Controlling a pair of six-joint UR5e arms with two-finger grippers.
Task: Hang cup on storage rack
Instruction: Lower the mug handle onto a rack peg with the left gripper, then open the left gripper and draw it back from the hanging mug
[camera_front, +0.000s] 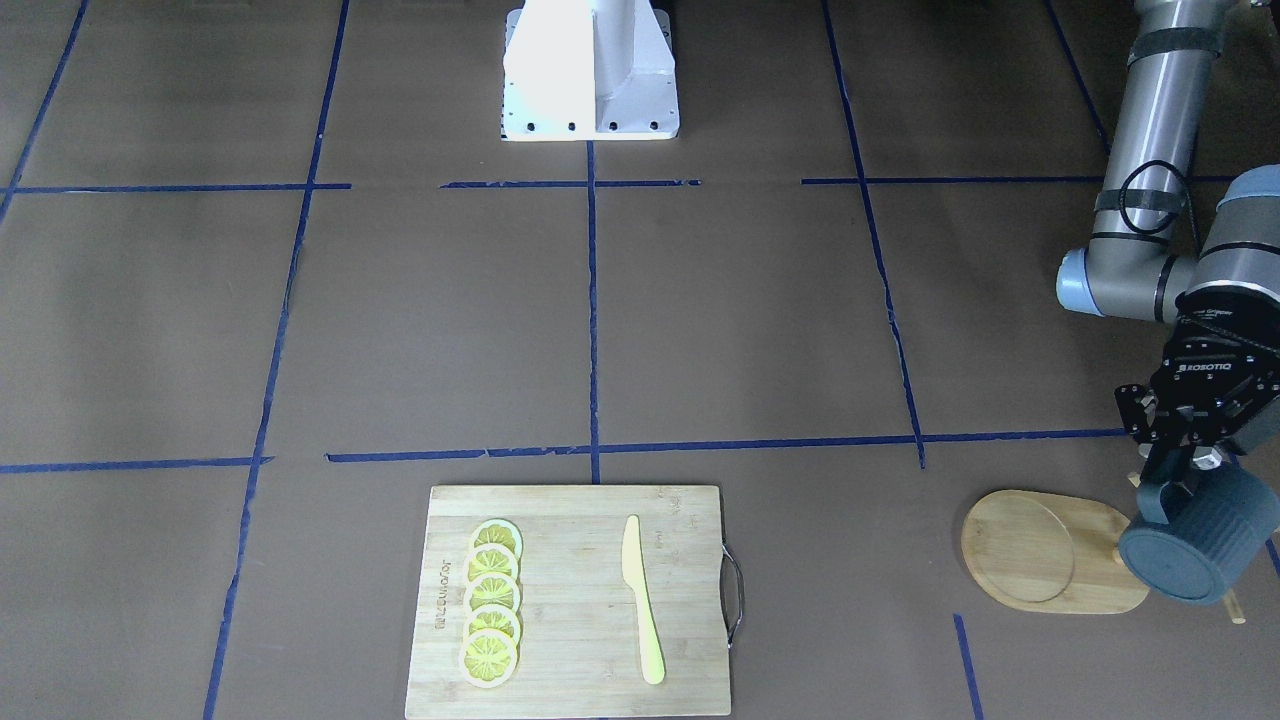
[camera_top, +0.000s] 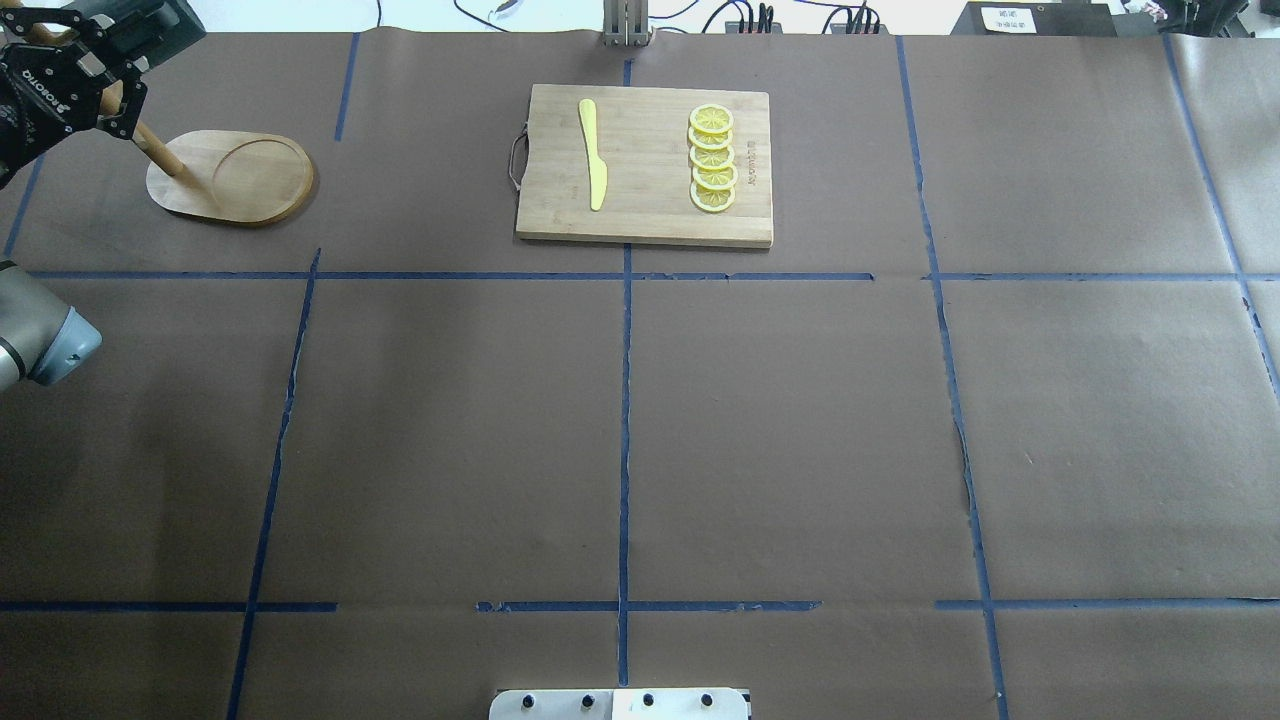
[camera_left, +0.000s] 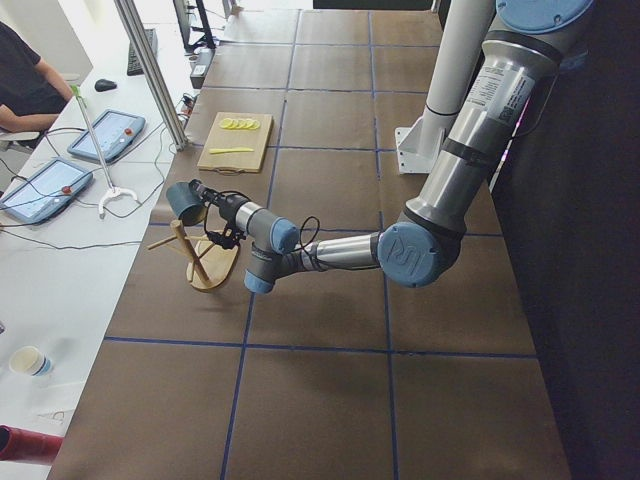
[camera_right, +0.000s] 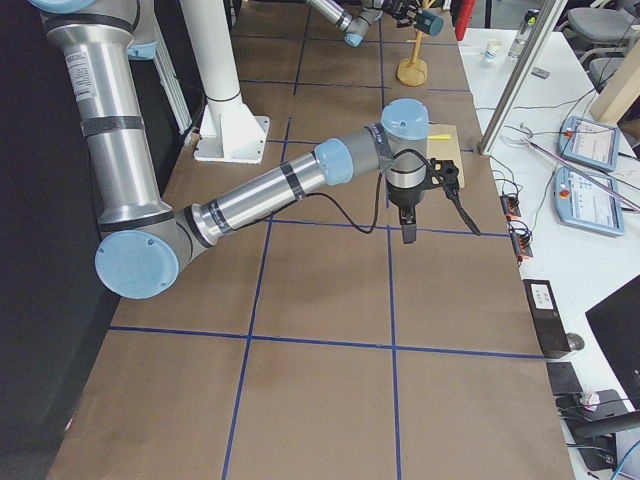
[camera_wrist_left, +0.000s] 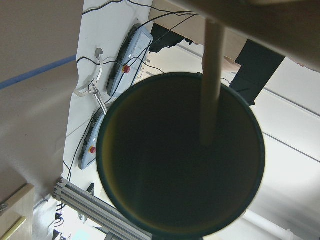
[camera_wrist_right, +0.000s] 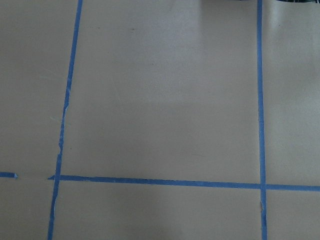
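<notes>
Left gripper (camera_front: 1178, 478): pinching the cup (camera_front: 1195, 548) at its handle. The cup is at the lower right of the front-facing view, on its side, off the counter, over the storage rack (camera_front: 1040, 552).

Wrist view: a peg (camera_wrist_left: 212, 75) crosses the cup's mouth.

Right gripper (camera_right: 408, 228): spread wide.

Assessment: the cup is judged rigid, fairly heavy and breakable. The ribbed wall aids grip. Hold one handle bar, leaving the loop free.
</notes>
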